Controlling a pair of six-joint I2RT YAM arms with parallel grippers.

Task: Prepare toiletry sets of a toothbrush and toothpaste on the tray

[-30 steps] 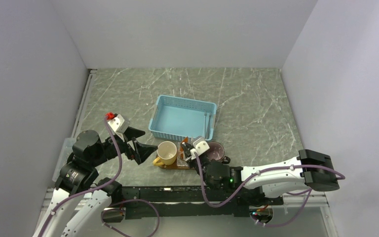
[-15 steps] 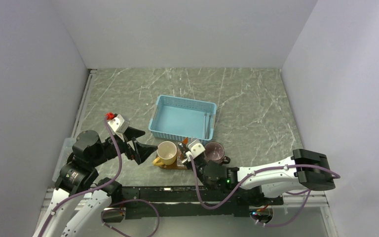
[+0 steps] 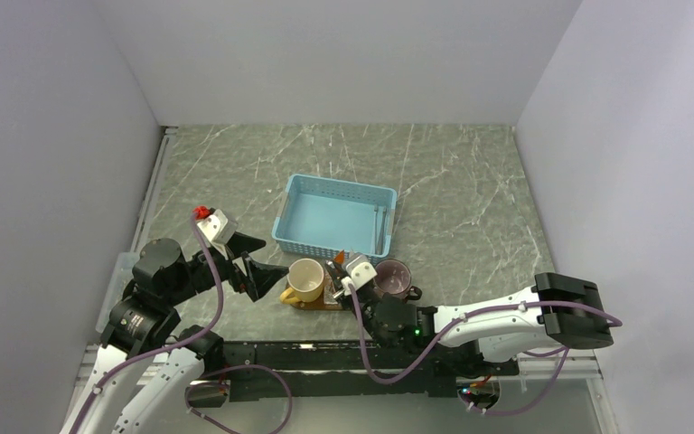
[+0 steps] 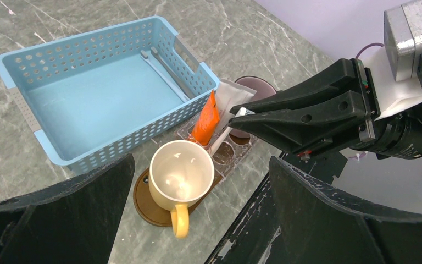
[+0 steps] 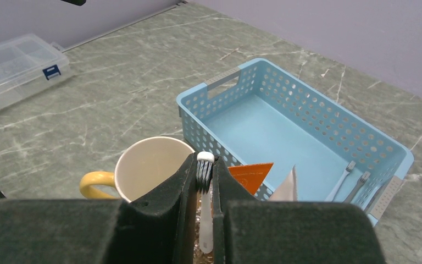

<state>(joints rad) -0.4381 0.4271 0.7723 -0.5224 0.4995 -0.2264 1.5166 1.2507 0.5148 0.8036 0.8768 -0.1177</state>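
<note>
My right gripper is shut on a white toothbrush, gripping it just under its bristle head and holding it upright. In the left wrist view the toothbrush slants down to a clear holder on the brown tray. An orange tube and a white tube stand in that holder, against the basket. My left gripper is open and empty, hovering over a yellow mug on the tray's left end. From above, the right gripper sits between the two mugs.
A blue basket stands behind the tray, with two pale toothbrushes lying along its right side. A purple mug is at the tray's right end. A clear plastic box lies on the table at the far left.
My right gripper has shifted a little to the left with the toothbrush, then held still. The left arm has not moved.
</note>
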